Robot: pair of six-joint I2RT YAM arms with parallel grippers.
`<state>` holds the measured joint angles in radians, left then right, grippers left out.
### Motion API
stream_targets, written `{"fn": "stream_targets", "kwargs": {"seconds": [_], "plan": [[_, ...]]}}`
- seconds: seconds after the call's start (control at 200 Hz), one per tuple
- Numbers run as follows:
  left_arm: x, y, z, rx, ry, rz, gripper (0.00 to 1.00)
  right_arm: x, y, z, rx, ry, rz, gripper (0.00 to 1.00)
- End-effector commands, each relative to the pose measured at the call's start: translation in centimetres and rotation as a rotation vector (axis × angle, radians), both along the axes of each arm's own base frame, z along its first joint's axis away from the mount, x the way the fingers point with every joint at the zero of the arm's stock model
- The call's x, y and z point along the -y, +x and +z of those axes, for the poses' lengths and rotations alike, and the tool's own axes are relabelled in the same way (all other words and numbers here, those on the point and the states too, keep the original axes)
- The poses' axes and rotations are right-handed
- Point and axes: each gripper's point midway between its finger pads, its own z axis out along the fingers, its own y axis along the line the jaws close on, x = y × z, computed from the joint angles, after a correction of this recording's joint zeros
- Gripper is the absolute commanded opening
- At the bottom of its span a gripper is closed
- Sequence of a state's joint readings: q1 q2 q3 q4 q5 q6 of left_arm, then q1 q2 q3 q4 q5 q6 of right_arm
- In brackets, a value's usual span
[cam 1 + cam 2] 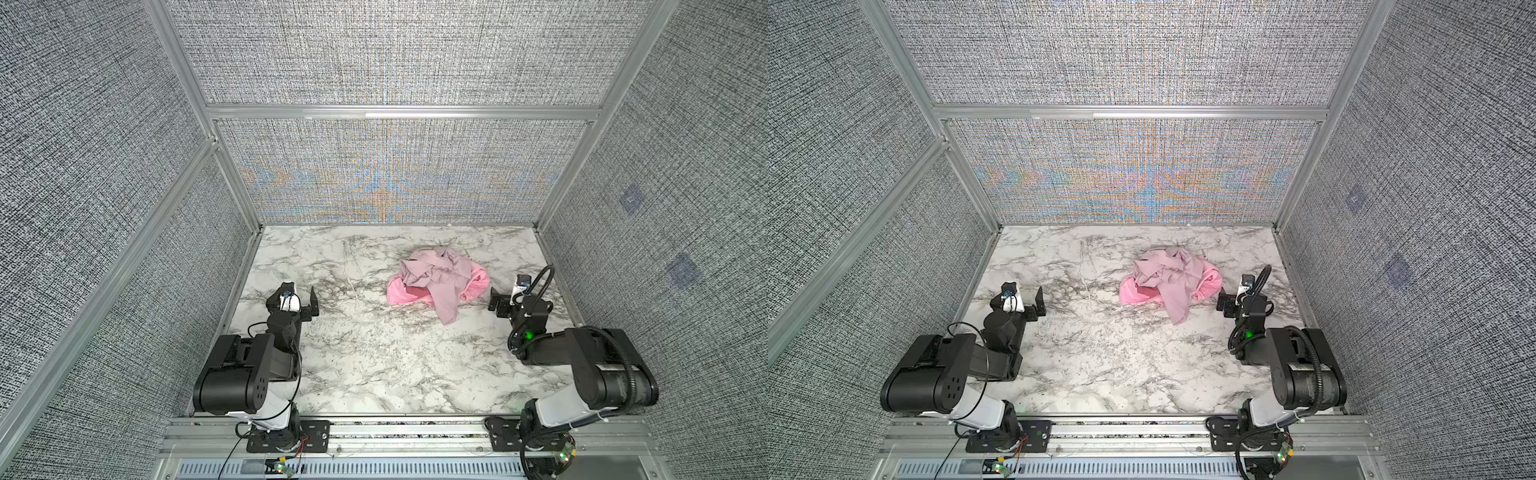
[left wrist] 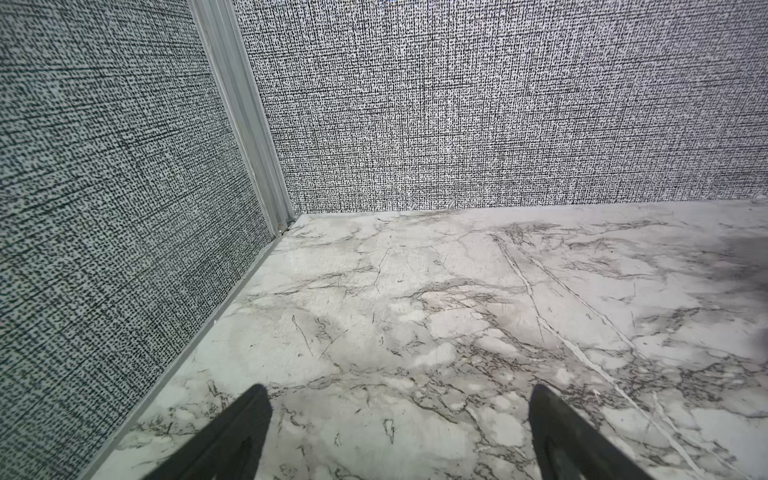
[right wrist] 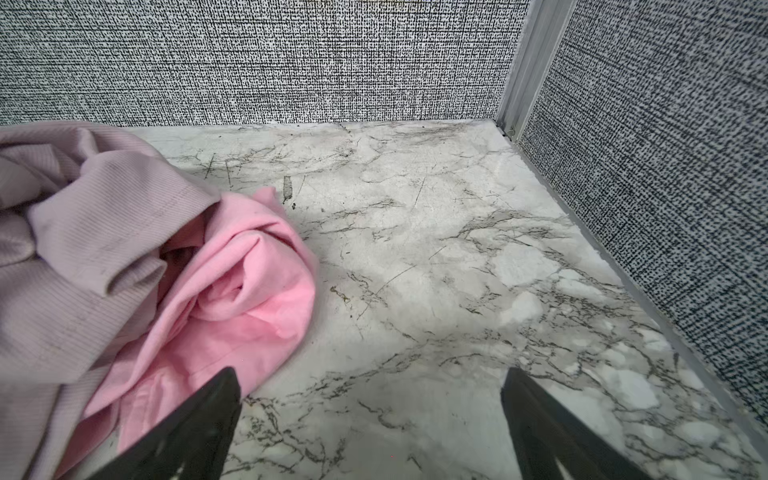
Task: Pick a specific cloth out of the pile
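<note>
cloth: bright pink, at the bottom of the pile, right of the table middle; mostly buried under mauve ribbed cloth, only its edges peek out | left gripper: jaws wide, empty, well apart from the pile | right gripper: jaws wide, empty, just beside the cloth

The pile is lying on the worktop, partly covering the cloth, just left of the right tool.

Both top views high over the table, near-identical; wrist cameras low, apparently toward the back wall.
</note>
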<state>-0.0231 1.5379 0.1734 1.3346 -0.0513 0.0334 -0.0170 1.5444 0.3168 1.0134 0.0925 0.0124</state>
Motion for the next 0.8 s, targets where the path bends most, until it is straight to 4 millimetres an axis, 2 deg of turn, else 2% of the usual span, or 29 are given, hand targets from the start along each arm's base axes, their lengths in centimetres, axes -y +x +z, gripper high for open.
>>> {"fn": "stream_targets", "kwargs": {"seconds": [0.0, 0.796], "plan": [[0.03, 0.06, 0.37, 0.015, 0.001, -0.004, 0.98, -0.12, 0.17, 0.38, 0.015, 0.0, 0.005, 0.99], [0.05, 0.09, 0.34, 0.013, 0.001, -0.005, 0.99, 0.0, 0.33, 0.4, 0.013, 0.016, 0.012, 0.99]]}}
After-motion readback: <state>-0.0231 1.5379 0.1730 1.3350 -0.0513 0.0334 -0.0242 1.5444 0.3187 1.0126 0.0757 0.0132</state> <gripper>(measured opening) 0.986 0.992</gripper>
